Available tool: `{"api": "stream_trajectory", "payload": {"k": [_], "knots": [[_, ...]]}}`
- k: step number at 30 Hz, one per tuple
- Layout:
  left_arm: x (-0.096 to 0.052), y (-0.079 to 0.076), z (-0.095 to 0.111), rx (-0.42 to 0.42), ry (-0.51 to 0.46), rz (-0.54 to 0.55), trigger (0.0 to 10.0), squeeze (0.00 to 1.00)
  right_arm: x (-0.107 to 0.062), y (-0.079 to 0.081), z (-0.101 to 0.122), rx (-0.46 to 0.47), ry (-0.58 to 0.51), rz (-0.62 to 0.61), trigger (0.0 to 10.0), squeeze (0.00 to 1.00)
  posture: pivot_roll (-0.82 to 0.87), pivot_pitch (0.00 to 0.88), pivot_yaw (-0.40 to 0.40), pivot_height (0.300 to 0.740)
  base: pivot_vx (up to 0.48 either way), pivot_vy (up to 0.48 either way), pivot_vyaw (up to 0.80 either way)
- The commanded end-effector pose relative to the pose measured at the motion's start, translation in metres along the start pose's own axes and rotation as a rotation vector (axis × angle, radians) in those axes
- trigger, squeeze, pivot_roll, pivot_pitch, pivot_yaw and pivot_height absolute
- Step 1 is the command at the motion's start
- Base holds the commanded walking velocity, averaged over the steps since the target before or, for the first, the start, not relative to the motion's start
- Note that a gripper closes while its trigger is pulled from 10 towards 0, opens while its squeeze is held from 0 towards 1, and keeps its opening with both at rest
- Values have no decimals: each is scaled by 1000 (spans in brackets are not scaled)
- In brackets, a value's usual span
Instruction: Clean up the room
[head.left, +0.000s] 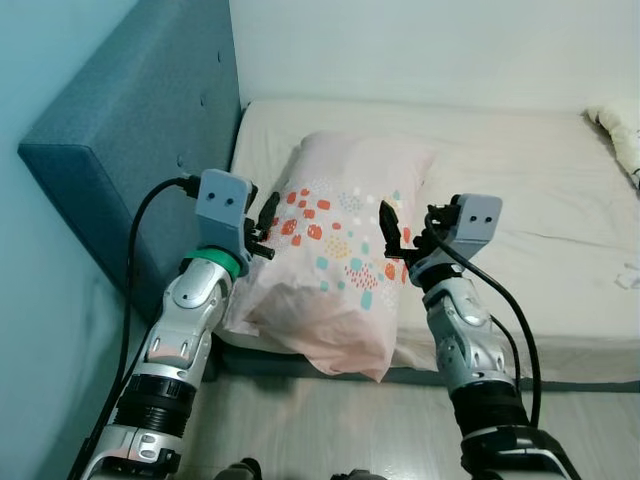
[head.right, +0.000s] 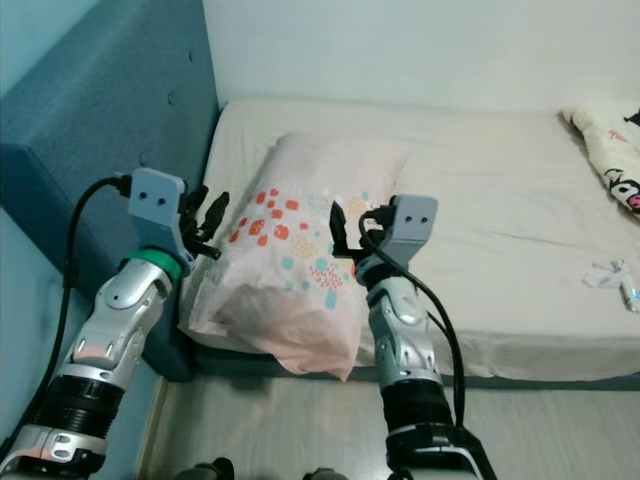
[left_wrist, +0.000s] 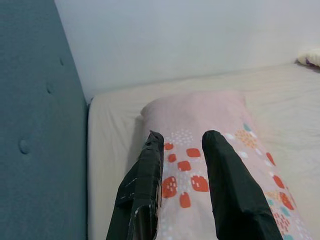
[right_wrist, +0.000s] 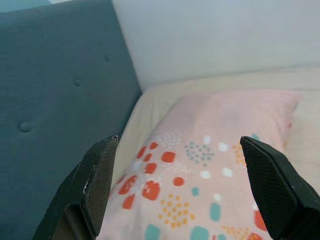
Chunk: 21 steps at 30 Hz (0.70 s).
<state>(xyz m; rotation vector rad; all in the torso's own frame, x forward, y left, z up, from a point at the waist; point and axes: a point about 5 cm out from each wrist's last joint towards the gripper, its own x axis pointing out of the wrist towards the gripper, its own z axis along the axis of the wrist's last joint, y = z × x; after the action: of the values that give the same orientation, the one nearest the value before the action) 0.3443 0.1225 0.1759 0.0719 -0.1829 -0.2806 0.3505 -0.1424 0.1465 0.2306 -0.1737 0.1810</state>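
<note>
Two silver arms with black cables end in blue-grey wrist blocks, the left hand (head.left: 268, 222) above a green collar, the right hand (head.left: 392, 236) seemingly without one.

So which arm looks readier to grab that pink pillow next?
Probably the right. Its claw is wide open at the right side of the pillow, while the left claw, open more narrowly, sits at the pillow's edge by the headboard.

A bedroom in a home is showing here: a bed (head.left: 520, 190) with a cream sheet is sitting against a white wall (head.left: 430, 45), a padded teal headboard (head.left: 130, 130) is standing at its end, and a pink patterned pillow (head.left: 335, 260) is lying just beyond the fingers (left_wrist: 142, 190).
</note>
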Motion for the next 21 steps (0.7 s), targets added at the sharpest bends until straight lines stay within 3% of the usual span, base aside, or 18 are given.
{"api": "stream_trajectory", "payload": {"k": [1, 21], "knots": [[-1, 1, -3, 9, 6, 5, 10000, 0, -2, -1, -2, -11, 5, 3, 10000, 0, 39, 50, 43, 740, 480, 0, 0], [1, 1, -3, 5, 5, 10, 10000, 0, -2, -2, -2, -15, 9, 0, 10000, 0, 38, 55, 43, 740, 472, 0, 0]]}}
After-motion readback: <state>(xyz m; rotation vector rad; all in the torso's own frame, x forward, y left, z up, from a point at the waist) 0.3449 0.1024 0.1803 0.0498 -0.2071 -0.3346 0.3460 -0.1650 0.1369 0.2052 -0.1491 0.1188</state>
